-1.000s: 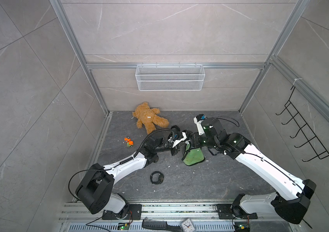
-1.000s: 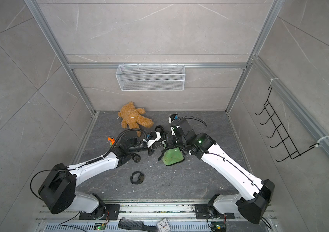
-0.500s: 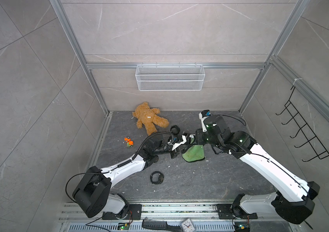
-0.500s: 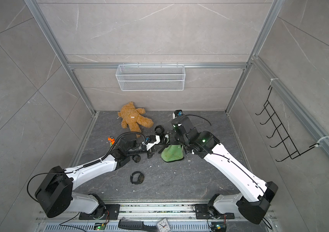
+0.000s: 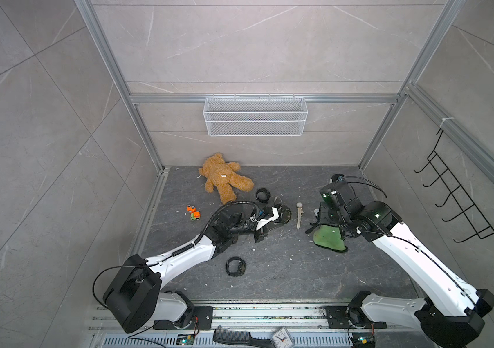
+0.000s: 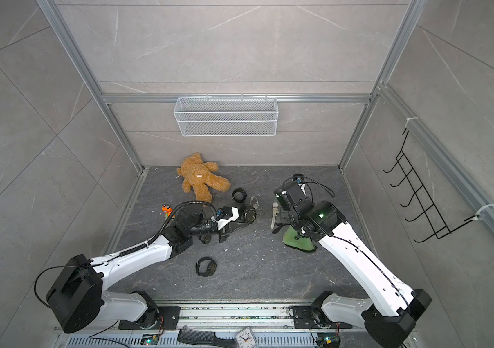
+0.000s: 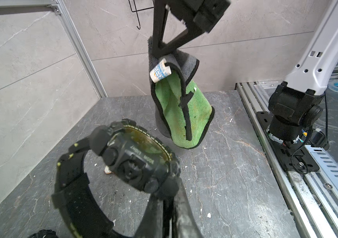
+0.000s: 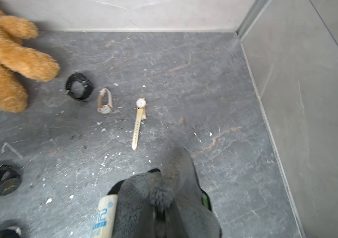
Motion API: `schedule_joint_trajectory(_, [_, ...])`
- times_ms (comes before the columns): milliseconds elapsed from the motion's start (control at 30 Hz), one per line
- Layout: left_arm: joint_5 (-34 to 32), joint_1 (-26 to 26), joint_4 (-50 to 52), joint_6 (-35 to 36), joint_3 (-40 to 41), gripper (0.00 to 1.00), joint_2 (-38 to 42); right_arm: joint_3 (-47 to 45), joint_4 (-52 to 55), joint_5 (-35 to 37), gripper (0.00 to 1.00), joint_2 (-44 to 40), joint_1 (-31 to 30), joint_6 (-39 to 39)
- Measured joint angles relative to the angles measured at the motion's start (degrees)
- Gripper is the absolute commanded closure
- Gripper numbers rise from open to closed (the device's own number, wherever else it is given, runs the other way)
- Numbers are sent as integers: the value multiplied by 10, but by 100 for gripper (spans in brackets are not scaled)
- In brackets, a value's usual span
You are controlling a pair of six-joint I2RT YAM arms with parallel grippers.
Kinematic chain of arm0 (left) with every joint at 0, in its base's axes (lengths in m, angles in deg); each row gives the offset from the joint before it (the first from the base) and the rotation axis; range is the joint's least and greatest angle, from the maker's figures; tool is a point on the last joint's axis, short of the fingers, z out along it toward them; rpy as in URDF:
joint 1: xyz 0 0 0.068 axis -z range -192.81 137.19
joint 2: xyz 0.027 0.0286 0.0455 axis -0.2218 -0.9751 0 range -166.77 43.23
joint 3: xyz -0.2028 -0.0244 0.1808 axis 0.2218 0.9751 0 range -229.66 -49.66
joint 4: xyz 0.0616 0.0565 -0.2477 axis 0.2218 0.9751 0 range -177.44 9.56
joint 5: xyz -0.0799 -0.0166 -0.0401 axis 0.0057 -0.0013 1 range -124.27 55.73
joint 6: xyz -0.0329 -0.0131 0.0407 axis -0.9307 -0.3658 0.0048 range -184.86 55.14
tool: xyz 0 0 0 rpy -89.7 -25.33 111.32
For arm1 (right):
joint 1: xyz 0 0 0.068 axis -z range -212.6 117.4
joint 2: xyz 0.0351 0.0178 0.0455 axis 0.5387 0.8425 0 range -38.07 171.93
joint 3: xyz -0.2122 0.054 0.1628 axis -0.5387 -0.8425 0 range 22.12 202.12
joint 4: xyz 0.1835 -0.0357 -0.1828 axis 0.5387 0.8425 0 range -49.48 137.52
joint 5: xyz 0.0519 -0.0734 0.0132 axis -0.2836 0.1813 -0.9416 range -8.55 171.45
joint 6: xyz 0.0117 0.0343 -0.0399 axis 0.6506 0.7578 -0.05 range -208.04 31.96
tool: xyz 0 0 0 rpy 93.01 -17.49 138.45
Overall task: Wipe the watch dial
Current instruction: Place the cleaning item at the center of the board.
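Left pincer (image 7: pixel 164 206) clamps the strap of a chunky black resin watch (image 7: pixel 135 156), held off the grey stone-look worktop (image 7: pixel 226 175) at scene centre, its round gold-rimmed dial (image 7: pixel 143 142) tilted towards the right. Right pincer (image 7: pixel 160 53) pinches a soft green-and-grey microfibre cloth (image 7: pixel 176 111), which hangs limp, its lower edge above the worktop. The cloth lies to the right of the dial, apart from it; letting the cloth go is judged the coming move.

Five watches (image 5: pixel 235 266) (two pale), one cloth (image 5: pixel 328 239), one bear (image 5: pixel 223 177).
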Motion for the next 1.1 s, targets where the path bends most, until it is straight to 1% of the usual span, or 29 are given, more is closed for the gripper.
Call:
schedule_joint_trajectory(67, [-1,0,2,0,5,100,9,-11,-2,-7,100,22,31,6])
schedule_joint_trajectory(100, [-1,0,2,-1,9,100,15,-19,-5,-13,97,40,53,7])
schedule_joint_trajectory(133, [-1,0,4,-1,11,100,19,-24,-8,-18,91,55,70,9])
schedule_joint_trajectory(167, [-2,0,6,-2,14,100,24,-28,-12,-23,81,76,92,10])
schedule_joint_trajectory(200, [-3,0,9,-2,17,100,30,-30,-15,-27,69,100,114,12])
schedule_joint_trajectory(233, [-5,0,12,-2,18,100,33,-31,-17,-28,65,116,128,9])
schedule_joint_trajectory(300, [-12,0,18,-2,22,100,43,-31,-26,-31,64,150,160,6])
schedule_joint_trajectory(400, [-22,0,28,-2,27,100,58,-30,-31,-31,61,163,183,-2])
schedule_joint_trajectory(533, [-35,0,36,-2,33,100,74,-21,-32,-44,58,159,184,-13])
schedule_joint_trajectory(633, [-47,0,38,-2,38,100,82,-30,-41,-79,55,146,184,-19])
schedule_joint_trajectory(700, [-52,0,41,-2,39,100,84,-55,-52,-117,51,123,181,-19])
schedule_joint_trajectory(833, [-61,0,43,-2,43,100,84,-112,-71,-177,47,96,156,-16])
schedule_joint_trajectory(933, [-64,0,47,-5,49,100,84,-149,-87,-207,44,105,125,-5])
schedule_joint_trajectory(1100, [-72,0,48,-9,52,100,84,-159,-103,-221,43,144,94,13])
